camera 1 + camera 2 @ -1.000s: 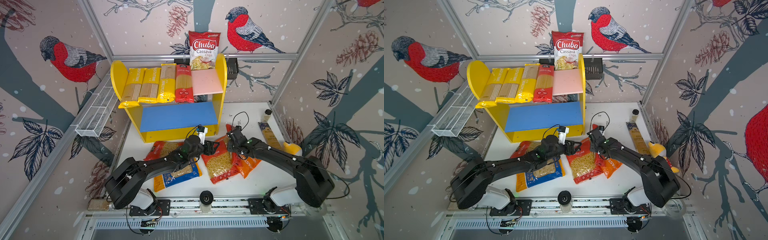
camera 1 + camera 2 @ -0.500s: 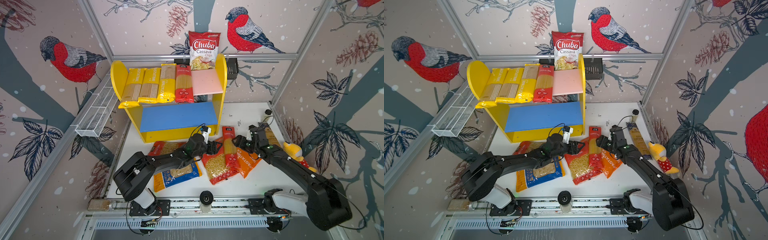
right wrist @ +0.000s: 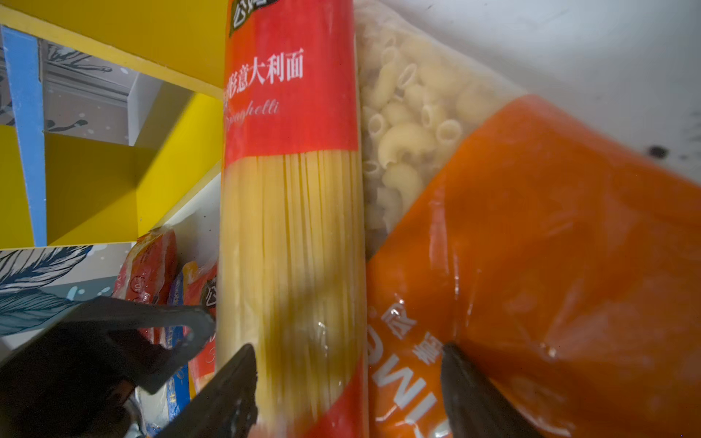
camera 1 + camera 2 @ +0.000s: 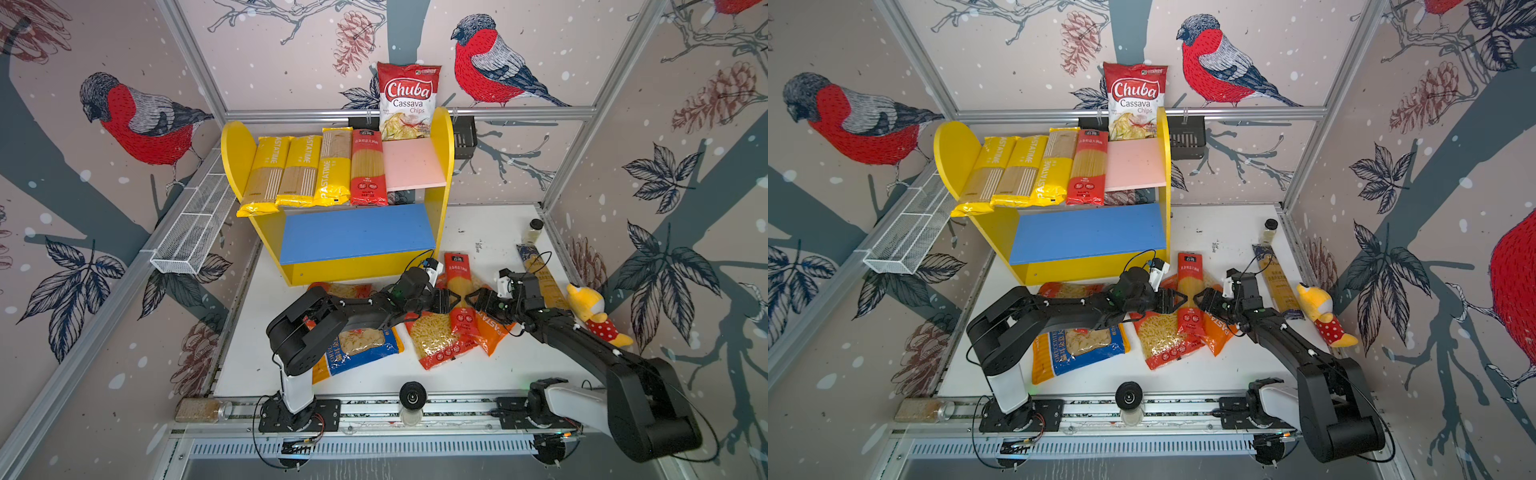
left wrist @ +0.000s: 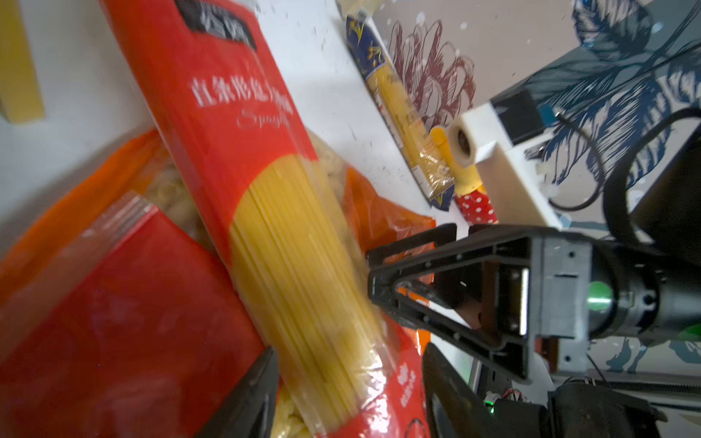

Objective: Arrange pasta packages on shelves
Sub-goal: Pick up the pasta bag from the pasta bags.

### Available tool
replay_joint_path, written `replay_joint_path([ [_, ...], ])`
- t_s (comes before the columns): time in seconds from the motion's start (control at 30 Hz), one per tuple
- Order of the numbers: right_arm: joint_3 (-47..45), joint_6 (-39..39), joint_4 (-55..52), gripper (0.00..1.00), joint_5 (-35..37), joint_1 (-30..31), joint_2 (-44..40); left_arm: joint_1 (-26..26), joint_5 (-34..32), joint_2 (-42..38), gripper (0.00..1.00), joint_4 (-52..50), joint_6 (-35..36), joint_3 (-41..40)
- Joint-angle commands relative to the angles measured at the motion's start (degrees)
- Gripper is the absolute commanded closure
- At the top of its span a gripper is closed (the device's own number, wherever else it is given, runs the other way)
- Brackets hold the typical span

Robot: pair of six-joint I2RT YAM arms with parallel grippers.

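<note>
Down on the table (image 4: pixel 498 224), just in front of the shelf (image 4: pixel 441 137): red spaghetti pack (image 4: pixel 458 280), lengthwise, top end toward the shelf, draped over the macaroni bag (image 4: pixel 436 340) and the orange bag (image 4: pixel 492 334). Flanked in both top views, with left claw (image 4: pixel 451 300) and right claw (image 4: pixel 473 300) nose to nose across its middle. From the left wrist: left claw spread, fingers (image 5: pixel 261 383) straddling the pack, one against the wrapper, the other just clear of it. No firm pinch to be seen. From the right wrist: right claw spread wide as well, pack hard by one finger (image 3: pixel 235 386), orange bag beneath the other. Up on the pink board (image 4: pixel 411 166): three yellow packs (image 4: pixel 299 170) and a second red pack (image 4: pixel 368 166), side by side.
</note>
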Motion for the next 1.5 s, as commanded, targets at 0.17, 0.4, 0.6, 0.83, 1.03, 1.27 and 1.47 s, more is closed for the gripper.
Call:
replay_joint_path([
  [0.17,0.06,1.37,1.28,0.36,-6.51,-0.71,-0.66,-0.15,1.88,1.25,0.47,4.57,-2.18,-0.86],
  [0.4,1.6,0.23,-3.11,0.35,-6.47,-1.59,-3.18,-0.15,1.53,0.62,0.47,4.47,-2.19,-1.13],
  [0.6,-1.17,0.0,-3.75,0.25,-5.29,-1.73,-3.26,-0.15,1.1,0.86,0.47,4.4,-2.18,-1.55],
  [0.83,-3.19,2.29,0.61,0.31,-8.96,-0.85,-2.08,-0.15,1.68,2.32,0.5,5.58,-2.62,-1.83],
  [1.03,-1.91,2.03,2.44,0.37,-14.51,-0.71,-0.6,-0.15,1.64,2.59,0.54,6.37,-2.96,-2.52],
  [1.27,-2.03,3.81,7.15,0.41,-19.6,-0.78,-2.64,0.01,1.83,2.2,0.6,6.86,-3.13,-3.19],
  [1.47,-3.01,2.77,8.16,0.41,-18.53,-0.92,-2.25,0.12,2.66,2.72,0.65,8.24,-3.74,-3.24],
])
